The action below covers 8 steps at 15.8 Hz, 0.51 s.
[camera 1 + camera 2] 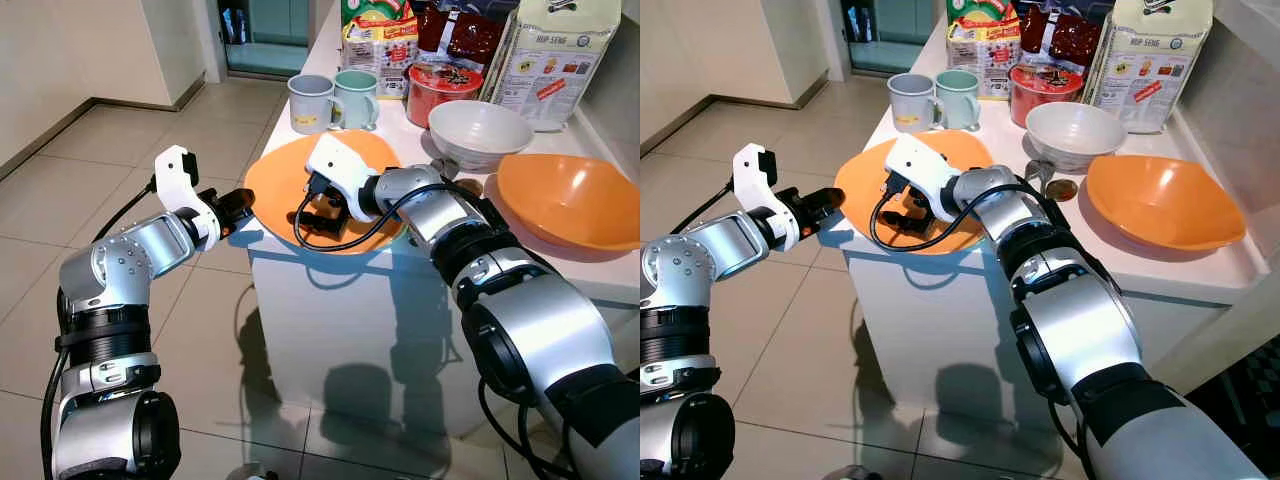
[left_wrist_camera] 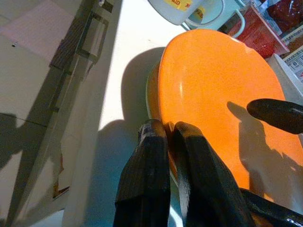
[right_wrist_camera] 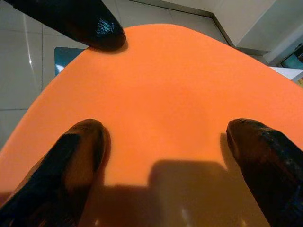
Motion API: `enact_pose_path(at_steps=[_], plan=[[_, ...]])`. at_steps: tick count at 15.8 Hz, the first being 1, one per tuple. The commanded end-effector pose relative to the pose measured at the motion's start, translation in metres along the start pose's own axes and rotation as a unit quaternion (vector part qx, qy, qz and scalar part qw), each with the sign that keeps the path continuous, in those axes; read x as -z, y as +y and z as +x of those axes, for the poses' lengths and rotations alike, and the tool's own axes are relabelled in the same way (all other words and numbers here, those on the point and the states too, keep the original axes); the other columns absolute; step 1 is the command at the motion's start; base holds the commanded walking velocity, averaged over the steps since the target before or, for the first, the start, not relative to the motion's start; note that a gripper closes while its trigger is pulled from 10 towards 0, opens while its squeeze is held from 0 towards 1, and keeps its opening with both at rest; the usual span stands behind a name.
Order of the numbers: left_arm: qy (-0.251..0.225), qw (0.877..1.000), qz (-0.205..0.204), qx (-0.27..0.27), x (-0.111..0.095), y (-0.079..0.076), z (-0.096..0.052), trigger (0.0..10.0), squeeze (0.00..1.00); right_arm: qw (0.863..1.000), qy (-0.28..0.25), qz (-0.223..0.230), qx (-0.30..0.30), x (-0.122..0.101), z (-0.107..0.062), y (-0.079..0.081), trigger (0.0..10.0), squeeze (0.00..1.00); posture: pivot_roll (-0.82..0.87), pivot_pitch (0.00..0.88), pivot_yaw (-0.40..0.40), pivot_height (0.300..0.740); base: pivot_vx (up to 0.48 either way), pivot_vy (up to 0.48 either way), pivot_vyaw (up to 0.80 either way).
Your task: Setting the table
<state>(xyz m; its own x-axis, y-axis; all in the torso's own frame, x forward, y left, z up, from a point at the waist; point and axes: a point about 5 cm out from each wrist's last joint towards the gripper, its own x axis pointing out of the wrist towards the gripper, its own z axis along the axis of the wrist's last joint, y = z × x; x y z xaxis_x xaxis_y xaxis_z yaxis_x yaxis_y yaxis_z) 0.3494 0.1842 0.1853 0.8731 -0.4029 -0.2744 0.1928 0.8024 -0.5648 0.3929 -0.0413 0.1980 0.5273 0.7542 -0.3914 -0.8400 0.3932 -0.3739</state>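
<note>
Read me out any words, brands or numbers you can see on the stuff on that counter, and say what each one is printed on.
"HUP SENG": top of the white bag at the counter's far end.
Yellow print on the grey mug: only "AID" is readable.
Snack packets and red tub: lettering too small to read.

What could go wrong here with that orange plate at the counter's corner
The orange plate overhangs the white counter edge, and the left gripper pinches only its rim; if that grip slips while pulling, the plate could tip to the tiled floor. The right gripper hovers open over the plate, so pressing down might lever it off. Two mugs stand just behind, and a swing could knock them.
</note>
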Motion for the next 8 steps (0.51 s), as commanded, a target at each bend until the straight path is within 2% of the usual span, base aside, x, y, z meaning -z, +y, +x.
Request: enact_pose_path(at_steps=[1,4,5,6,8], plan=[[0.007,1.000,0.007,0.016,-0.001,-0.009,0.004,0.0,0.00,1.000,-0.015,-0.003,0.007,-0.009,-0.001,-0.004,10.0,0.00,0.04,0.000,0.028,0.740,0.000,0.000,0.00],[0.002,1.000,0.006,0.012,-0.003,-0.009,0.004,0.0,0.00,0.998,-0.048,0.004,0.042,-0.021,-0.009,-0.017,10.0,0.00,0.04,0.000,0.028,0.740,0.000,0.000,0.00],[-0.007,1.000,0.004,0.009,-0.006,-0.009,0.004,0.0,0.00,0.994,-0.079,0.016,0.079,-0.033,-0.017,-0.030,10.0,0.00,0.04,0.000,0.035,0.740,0.000,0.000,0.00],[-0.011,1.000,0.002,0.007,-0.008,-0.009,0.005,0.0,0.00,0.989,-0.102,0.028,0.107,-0.041,-0.024,-0.039,10.0,0.00,0.04,0.000,0.035,0.740,0.000,0.000,0.00],[-0.026,1.000,-0.001,0.002,-0.012,-0.011,0.005,0.0,0.00,0.967,-0.167,0.076,0.179,-0.057,-0.044,-0.063,10.0,0.00,0.03,0.000,0.034,0.740,0.000,0.000,0.00]])
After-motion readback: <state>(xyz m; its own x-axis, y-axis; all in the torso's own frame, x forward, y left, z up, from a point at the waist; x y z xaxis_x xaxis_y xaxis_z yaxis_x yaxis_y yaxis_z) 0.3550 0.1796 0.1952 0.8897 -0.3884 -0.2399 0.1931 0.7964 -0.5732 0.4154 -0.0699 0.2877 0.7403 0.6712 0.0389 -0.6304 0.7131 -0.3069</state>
